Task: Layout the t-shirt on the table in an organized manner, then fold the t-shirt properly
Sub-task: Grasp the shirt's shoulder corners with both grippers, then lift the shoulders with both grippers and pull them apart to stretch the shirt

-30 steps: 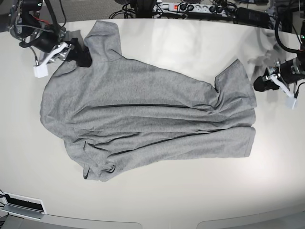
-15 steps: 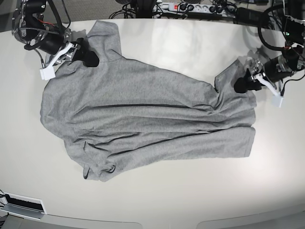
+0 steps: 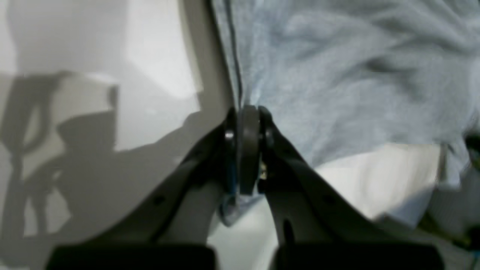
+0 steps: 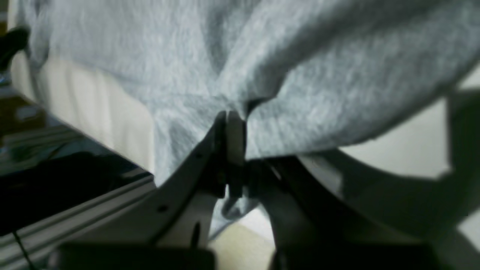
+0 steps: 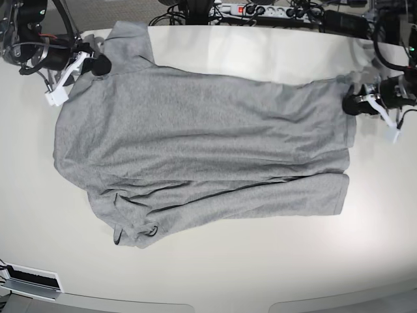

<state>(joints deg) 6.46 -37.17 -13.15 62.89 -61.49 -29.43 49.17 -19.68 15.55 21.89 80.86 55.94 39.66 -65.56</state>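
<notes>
The heather-grey t-shirt (image 5: 202,143) lies spread across the off-white table (image 5: 260,274), its far edge stretched almost straight between my two grippers. On the right of the base view my left gripper (image 5: 350,105) is shut on the t-shirt's edge. The left wrist view shows that gripper (image 3: 243,112) pinching the hem of the t-shirt (image 3: 337,75). At the far left my right gripper (image 5: 100,64) is shut on the cloth near a sleeve, and up close the right gripper (image 4: 230,116) bunches the t-shirt (image 4: 262,56). No lettering shows.
A power strip with cables (image 5: 267,10) lies beyond the table's far edge. A flat white and black device (image 5: 29,280) sits at the near left corner. The table's curved front edge (image 5: 208,301) runs along the bottom.
Both grippers have closed on the shirt's far edge and moved apart and back. That edge, slack and sagging before, is now drawn taut and nearly straight.
</notes>
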